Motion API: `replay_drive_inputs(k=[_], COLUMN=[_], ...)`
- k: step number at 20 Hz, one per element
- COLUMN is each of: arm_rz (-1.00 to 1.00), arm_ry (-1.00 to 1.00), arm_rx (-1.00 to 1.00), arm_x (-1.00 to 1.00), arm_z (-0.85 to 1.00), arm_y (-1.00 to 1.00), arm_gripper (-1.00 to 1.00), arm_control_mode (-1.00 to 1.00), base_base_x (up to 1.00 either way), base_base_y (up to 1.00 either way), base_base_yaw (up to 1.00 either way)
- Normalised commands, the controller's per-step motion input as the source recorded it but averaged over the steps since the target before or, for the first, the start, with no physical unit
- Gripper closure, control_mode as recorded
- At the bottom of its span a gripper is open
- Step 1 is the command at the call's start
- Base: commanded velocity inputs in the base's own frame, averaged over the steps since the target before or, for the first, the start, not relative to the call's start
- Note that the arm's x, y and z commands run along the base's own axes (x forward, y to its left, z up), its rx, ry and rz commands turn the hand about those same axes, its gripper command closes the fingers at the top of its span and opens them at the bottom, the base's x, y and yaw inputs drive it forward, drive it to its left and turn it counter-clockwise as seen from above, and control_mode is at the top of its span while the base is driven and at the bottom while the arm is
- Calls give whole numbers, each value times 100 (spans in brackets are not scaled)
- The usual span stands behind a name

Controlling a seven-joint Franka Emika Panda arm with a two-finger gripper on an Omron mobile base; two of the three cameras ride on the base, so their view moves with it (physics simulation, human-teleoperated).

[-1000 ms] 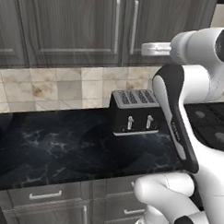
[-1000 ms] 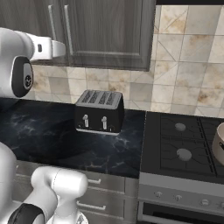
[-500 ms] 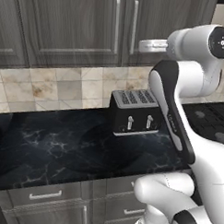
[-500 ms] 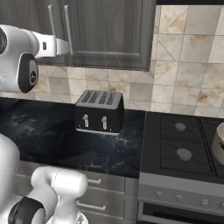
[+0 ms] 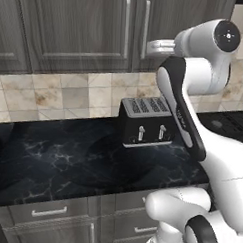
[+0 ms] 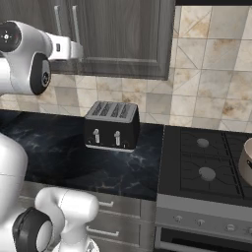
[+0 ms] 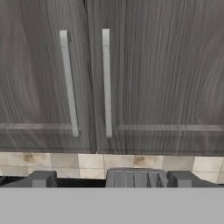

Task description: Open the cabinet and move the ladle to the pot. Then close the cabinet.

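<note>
Left base view, reading left to right: I have the cabinet (image 5: 97,32) across the top, both doors flush and closed, so I cannot see what it holds; two vertical silver bar handles (image 5: 127,21) sit side by side at the centre seam; below it a tiled backsplash (image 5: 59,96), then the black marble counter (image 5: 67,156); one dark four-slot toaster (image 5: 146,122) stands on the counter against the tiles, slots empty as far as I can make out, two levers on its front; drawer units (image 5: 49,213) with horizontal handles run under the counter.

Right base view: arm raised at left, wrist level with the lower part of the cabinet doors; toaster mid-frame; to its right one stove (image 6: 211,167), two burners (image 6: 206,173) clearly visible; the pot (image 6: 246,165) shows as a tan curve cut by the right edge on the stove, inside not visible to me.

Hand view: gripper (image 7: 111,179) pointed square at the two door handles, well short of them; two dark fingertips (image 7: 43,179) set apart at the bottom, toaster top showing between them; nothing between the tips, so I read it as released.
</note>
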Motion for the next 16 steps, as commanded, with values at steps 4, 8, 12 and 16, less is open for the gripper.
replay_drive_inputs(k=[4,8,12,16], arm_rz=[0,0,0,0], arm_ry=[19,-5,-22,-23], arm_rx=[0,0,0,0], arm_x=[22,4,0,0], arm_z=[0,-1,-15,-20], arm_y=[0,0,0,0], arm_gripper=[-100,-100,-100,-100], arm_control_mode=[-100,-100,-100,-100], base_base_x=[0,0,0,0], base_base_y=[0,0,0,0], base_base_yaw=[0,0,0,0])
